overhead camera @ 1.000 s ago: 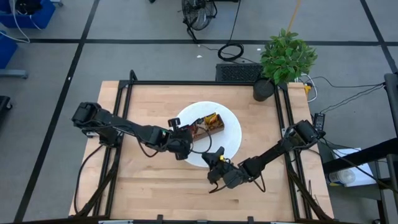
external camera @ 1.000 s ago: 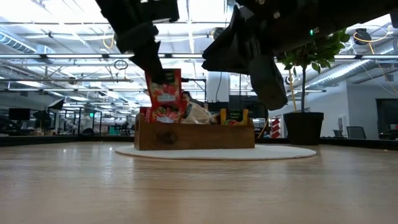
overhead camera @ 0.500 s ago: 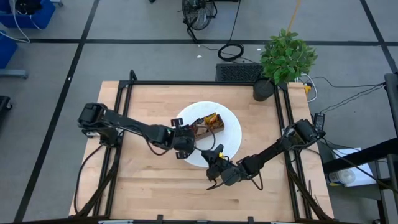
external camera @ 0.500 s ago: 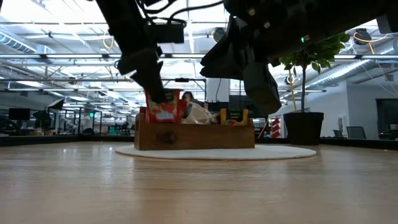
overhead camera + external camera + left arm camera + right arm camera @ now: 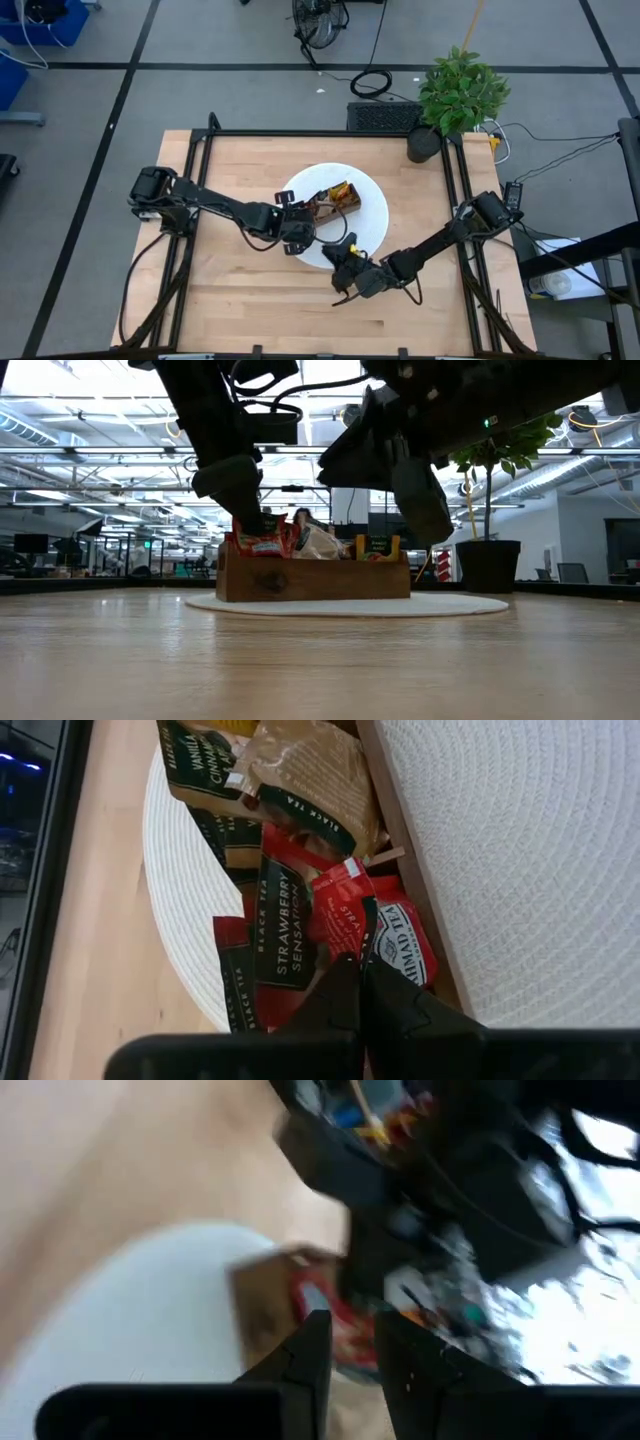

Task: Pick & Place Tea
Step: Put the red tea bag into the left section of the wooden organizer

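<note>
A brown wooden tray (image 5: 338, 200) stands on a round white mat (image 5: 372, 222) and holds several red, tan and yellow tea sachets (image 5: 285, 910) on edge. My left gripper (image 5: 297, 228) is over the tray's left end, shut on a red sachet (image 5: 268, 540) that sits low in the left compartment among other red ones. My right gripper (image 5: 347, 255) hovers above the mat's near edge, slightly open, touching nothing; its wrist view shows the tray (image 5: 262, 1305) past its fingers. My left gripper (image 5: 362, 992) pinches the red sachet by its upper edge (image 5: 372, 952) between its two fingertips. The fingers come from above, pointing down, slanting from the table's left. The sachet stands nearly upright below them, its lower part down inside the tray's left compartment (image 5: 250, 575).
A potted plant (image 5: 455, 95) stands at the table's far right corner. Black frame rails (image 5: 195, 200) run along the table's left and right sides. Bare wood (image 5: 250, 290) lies near and left of the mat.
My left gripper has come down toward the tray, still shut on the red sachet. The sachet, a second ago held well above the tray's rim, now sits mostly inside the left compartment with only its top showing.
</note>
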